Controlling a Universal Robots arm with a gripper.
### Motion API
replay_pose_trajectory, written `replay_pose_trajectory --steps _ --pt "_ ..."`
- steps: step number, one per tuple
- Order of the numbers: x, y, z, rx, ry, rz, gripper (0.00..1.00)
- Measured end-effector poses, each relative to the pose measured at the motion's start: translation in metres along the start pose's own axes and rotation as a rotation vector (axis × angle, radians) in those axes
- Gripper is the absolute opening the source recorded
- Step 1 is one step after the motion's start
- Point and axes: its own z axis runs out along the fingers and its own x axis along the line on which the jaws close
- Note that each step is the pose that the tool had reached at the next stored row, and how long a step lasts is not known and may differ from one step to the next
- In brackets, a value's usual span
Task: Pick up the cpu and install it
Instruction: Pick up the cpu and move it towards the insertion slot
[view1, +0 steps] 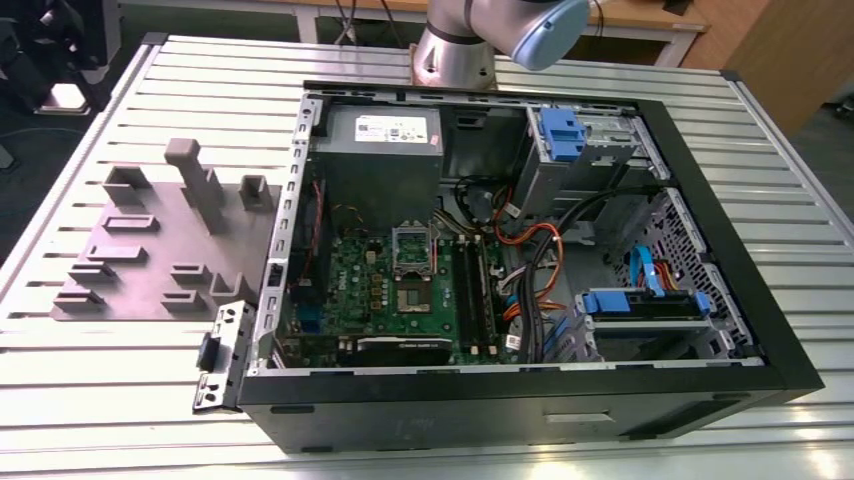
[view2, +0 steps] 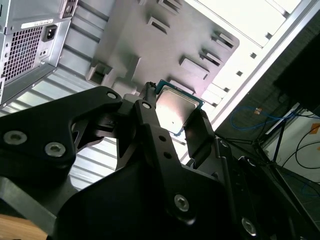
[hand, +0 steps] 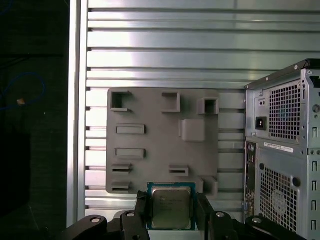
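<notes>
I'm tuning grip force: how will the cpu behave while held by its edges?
Likely stiff: the cpu sits flat and unbent in the gripper. Its smooth metal top suggests slipperiness. Held by thin edges, it could twist or drop if bumped.

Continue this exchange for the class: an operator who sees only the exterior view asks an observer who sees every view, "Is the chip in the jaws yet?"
Observer: Yes. In both wrist views the jaws are shut on the chip, gripping two opposite edges.
Operator: Which face of it shows?
Observer: In the first wrist view its silver metal top faces the camera.
Operator: What lies beyond it there?
Observer: The grey fixture plate, with the computer case's back panel beside the plate.
</notes>
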Motion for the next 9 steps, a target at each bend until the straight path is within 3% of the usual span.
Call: replay_pose_trajectory --steps 9 --pt "-0.0026 0.0000 -0.0001 0.0001 0.0001 0.000 0.47"
